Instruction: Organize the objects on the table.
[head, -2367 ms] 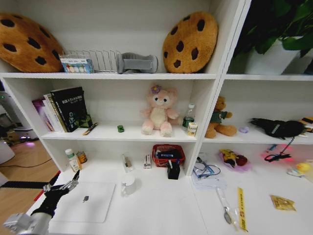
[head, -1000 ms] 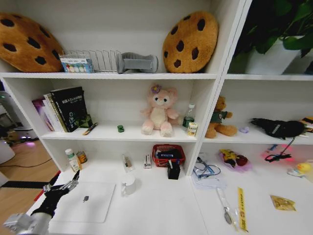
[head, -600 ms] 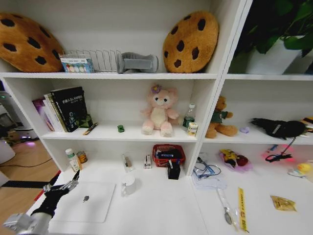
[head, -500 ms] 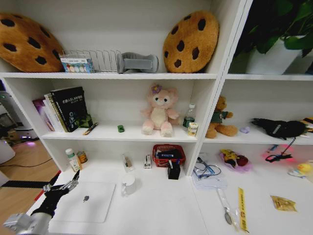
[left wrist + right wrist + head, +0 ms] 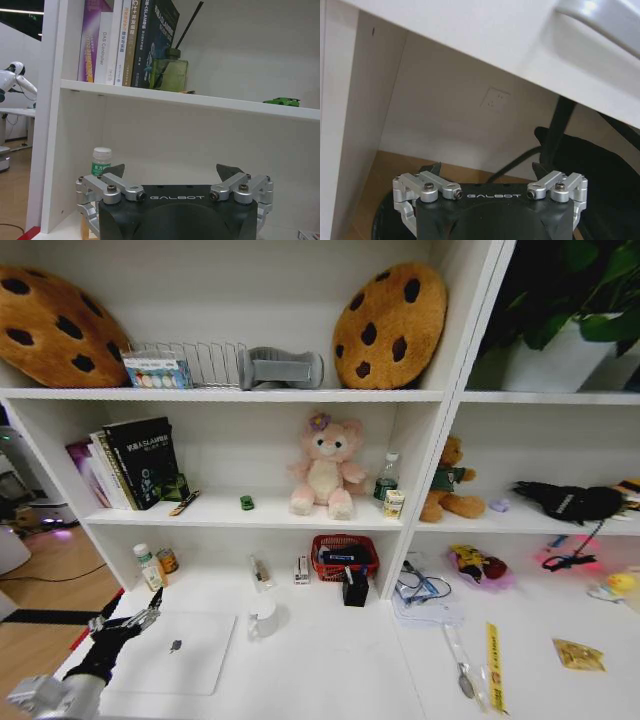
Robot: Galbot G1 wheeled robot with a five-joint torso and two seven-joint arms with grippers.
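From the head view, the left gripper (image 5: 128, 623) hovers at the near left edge of the worktop (image 5: 340, 660), its fingers spread and holding nothing. The silver laptop (image 5: 178, 651) lies flat and closed just to its right, touching nothing else, with its long side running left to right across the worktop. A white mug (image 5: 262, 617) stands just off the laptop's far right corner. The green toy car (image 5: 246, 502) sits up on the middle shelf, farther off and higher. By my reading the left arm is the nearer one to the laptop, which lies right of and slightly nearer than the gripper.

In the left wrist view, the left gripper (image 5: 172, 172) is released, facing the shelf unit; a white-capped bottle (image 5: 101, 161) stands just beyond it and the green toy car (image 5: 282, 101) rests on the shelf above.

In the right wrist view, the right gripper (image 5: 487, 170) is released and empty, moving low beside and below the edge of the white worktop, with a silver-grey object above it.
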